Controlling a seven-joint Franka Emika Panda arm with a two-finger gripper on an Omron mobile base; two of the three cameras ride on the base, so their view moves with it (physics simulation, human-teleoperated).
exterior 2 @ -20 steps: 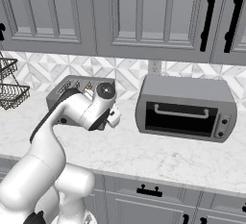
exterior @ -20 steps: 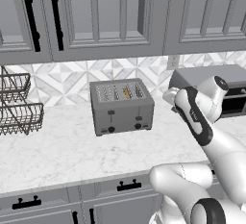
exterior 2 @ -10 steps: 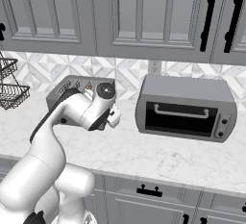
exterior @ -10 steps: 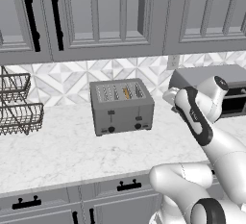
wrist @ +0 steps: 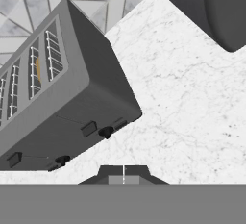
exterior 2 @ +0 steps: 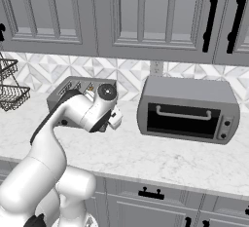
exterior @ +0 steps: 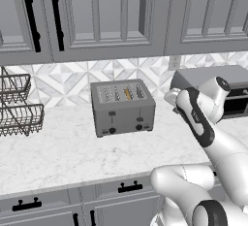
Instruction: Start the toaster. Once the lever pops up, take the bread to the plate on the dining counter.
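Left base view shows the toaster (exterior: 123, 107) on the marble surface (exterior: 58, 152), bread (exterior: 128, 93) tucked in a top slot. The bread looks light and crumbly; pinch its top edge gently. The claw (wrist: 124, 170) is closed, holding nothing.

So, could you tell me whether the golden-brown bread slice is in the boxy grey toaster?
In: the golden-brown bread slice sits in a top slot of the boxy grey toaster.
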